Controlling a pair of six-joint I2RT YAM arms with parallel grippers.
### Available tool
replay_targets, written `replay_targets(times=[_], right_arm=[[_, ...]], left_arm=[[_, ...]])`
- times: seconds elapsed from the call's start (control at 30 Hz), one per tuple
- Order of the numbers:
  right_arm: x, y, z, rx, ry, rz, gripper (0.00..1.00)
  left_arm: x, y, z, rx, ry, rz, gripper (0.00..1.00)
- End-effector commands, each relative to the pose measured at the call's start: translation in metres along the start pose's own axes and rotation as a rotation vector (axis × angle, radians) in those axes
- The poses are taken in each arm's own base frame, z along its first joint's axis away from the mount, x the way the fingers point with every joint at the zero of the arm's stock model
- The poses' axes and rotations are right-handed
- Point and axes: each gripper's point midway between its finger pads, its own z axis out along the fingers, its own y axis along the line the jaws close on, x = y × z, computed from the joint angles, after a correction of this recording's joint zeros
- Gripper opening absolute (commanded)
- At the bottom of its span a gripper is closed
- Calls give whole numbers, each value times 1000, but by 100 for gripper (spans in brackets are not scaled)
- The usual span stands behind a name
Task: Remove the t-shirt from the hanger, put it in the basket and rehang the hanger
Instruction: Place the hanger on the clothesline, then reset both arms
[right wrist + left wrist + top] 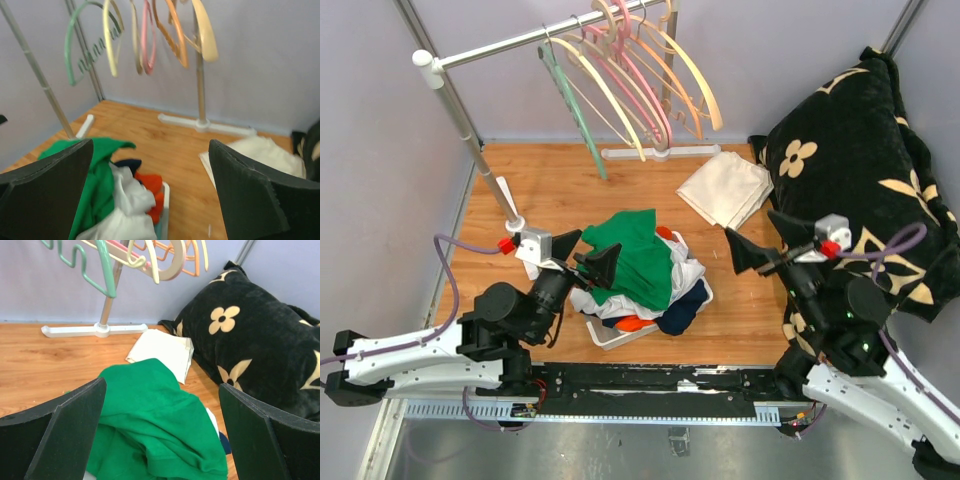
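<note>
Several empty hangers [630, 70], green, cream, pink and orange, hang on the rail at the back; no shirt is on any of them. A green t-shirt [635, 255] lies on top of a heap of clothes in a white basket [610, 338]. My left gripper [585, 255] is open and empty, just left of and above the green shirt [155, 425]. My right gripper [767, 240] is open and empty, to the right of the basket. The right wrist view shows the shirt [95, 175] at its lower left and the hangers [150, 35] above.
A folded cream cloth [725, 188] lies on the wooden floor at back right. A large black flowered pillow [860, 170] fills the right side. The rack's white foot [660, 153] and slanted pole [470, 130] stand at the back and left.
</note>
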Motion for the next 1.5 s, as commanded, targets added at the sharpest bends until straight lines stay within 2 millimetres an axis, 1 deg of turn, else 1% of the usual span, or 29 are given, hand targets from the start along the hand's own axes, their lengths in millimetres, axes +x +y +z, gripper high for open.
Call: replay_targets(times=[0.0, 0.07, 0.13, 0.23, 0.33, 0.53, 0.63, 0.7, 0.8, 0.93, 1.0, 1.1, 1.13, 1.27, 1.3, 1.4, 1.47], right_arm=[[51, -47, -53, 185, 104, 25, 98], [57, -60, -72, 233, 98, 35, 98], [60, -66, -85, 245, 83, 46, 98], [61, -72, -99, 250, 78, 51, 98], [61, -71, -108, 243, 116, 59, 98], [67, -62, -104, 191, 147, 50, 98], [64, -61, -102, 189, 130, 59, 98], [62, -55, -100, 155, 122, 61, 98], [61, -56, -98, 162, 117, 45, 98], [62, -57, -96, 170, 131, 30, 98], [62, -57, -96, 167, 132, 33, 98], [61, -56, -97, 162, 130, 45, 98], [62, -55, -97, 160, 132, 49, 98], [66, -55, -98, 160, 132, 57, 98], [64, -56, -99, 163, 131, 57, 98], [64, -53, -99, 149, 135, 67, 98], [64, -52, -100, 144, 132, 75, 98]], left_arm=[[6, -7, 4, 12, -27, -30, 100], [12, -9, 5, 17, -18, -23, 100], [17, -12, 6, 24, -12, -23, 100], [21, -14, 6, 40, -16, -42, 100], [25, -15, 5, 56, -22, -60, 100], [31, -14, 1, 70, -8, -80, 100], [32, -12, -3, 81, 7, -87, 100], [32, -13, -7, 105, 18, -82, 100], [32, -14, -13, 147, 35, -65, 100], [36, -10, -18, 155, 65, -52, 100], [38, -1, -20, 115, 70, -60, 100], [30, 21, -23, 30, 35, -93, 100], [27, 31, -24, -9, 18, -103, 100], [15, 81, -36, -215, -69, -150, 100], [13, 91, -39, -250, -88, -158, 100], [6, 112, -47, -333, -127, -152, 100], [2, 118, -50, -355, -132, -138, 100]])
